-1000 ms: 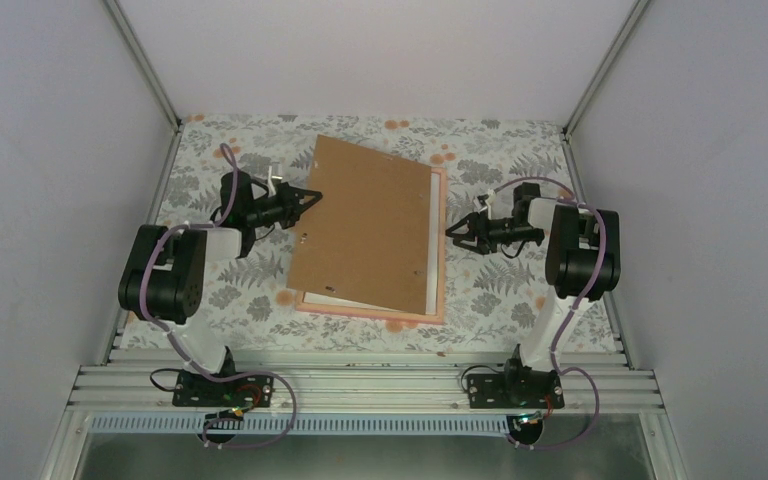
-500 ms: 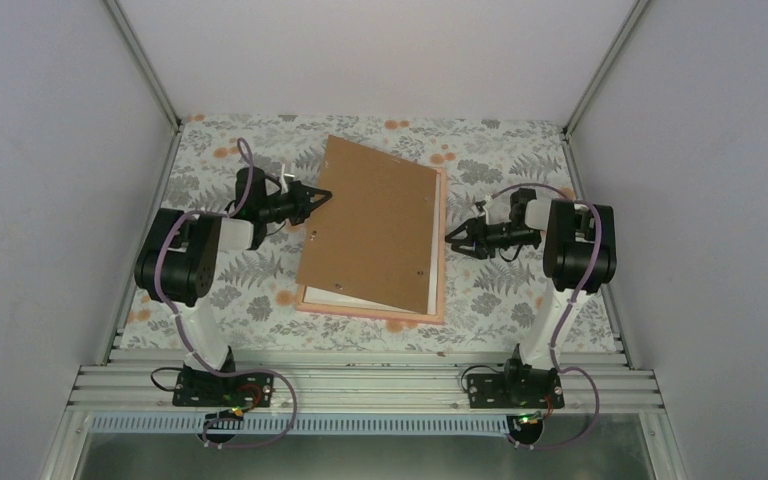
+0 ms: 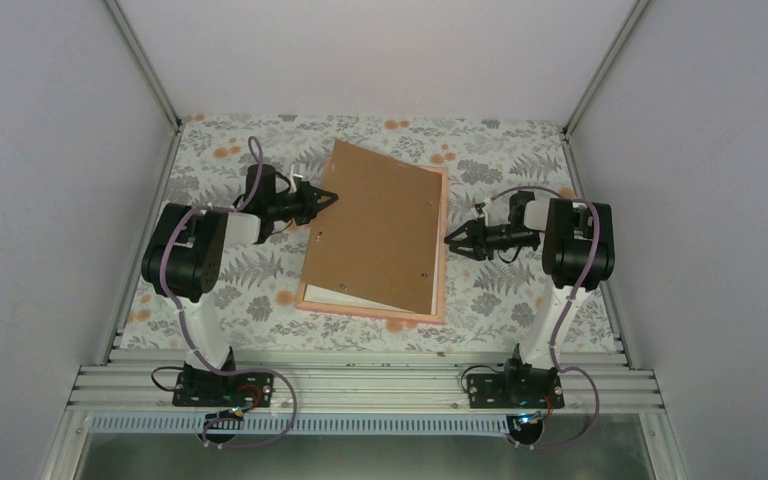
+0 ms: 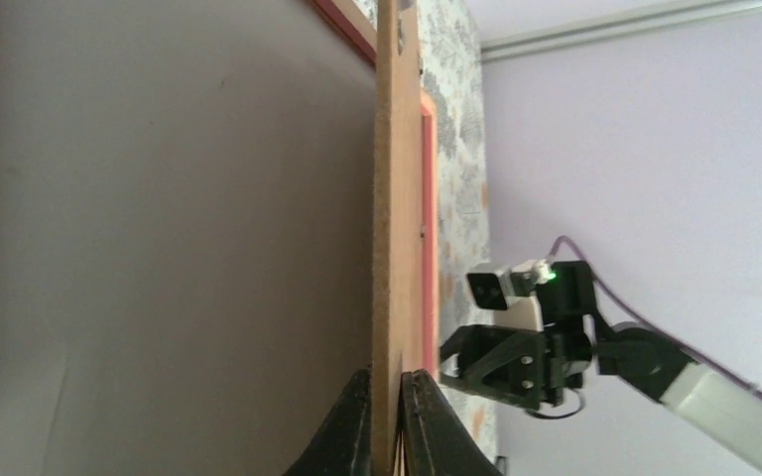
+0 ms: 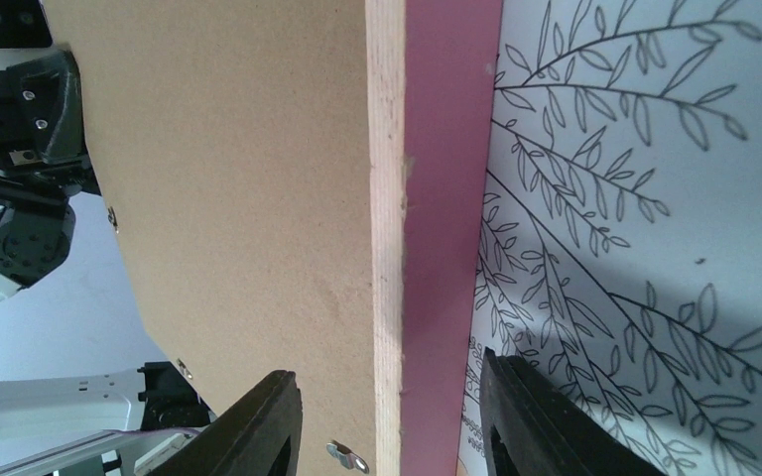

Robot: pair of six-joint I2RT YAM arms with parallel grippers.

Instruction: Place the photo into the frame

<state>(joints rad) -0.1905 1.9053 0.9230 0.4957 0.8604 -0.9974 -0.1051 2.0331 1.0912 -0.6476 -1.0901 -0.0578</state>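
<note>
The flowered table (image 3: 240, 270) carries the frame (image 3: 370, 313), lying flat, and everything else sits relative to it. A brown backing board (image 3: 375, 230) covers most of the frame but lies skewed: its right edge runs along the frame's right rail, while its left side overhangs the frame's left rail and is lifted. A white sheet (image 3: 355, 297) peeps out under the board at the frame's near-left corner; whether it is mat or print cannot be told. The photo itself is not visible and is presumably under the board, inside the frame. The left gripper (image 3: 325, 197) is clamped on the board's left edge, just off the frame's far-left corner. The right gripper (image 3: 452, 240) waits at the middle of the frame's right rail, with its jaws apart astride the board's edge and gripping nothing. The step appears to be seating the backing over the photo. Next, the board needs turning square to the frame and lowering on its left side while the right edge stays put. Against a second ago, the board has swung closer to square, narrowing the white strip that shows inside the frame's right rail, and the left arm has moved farther along the frame.
</note>
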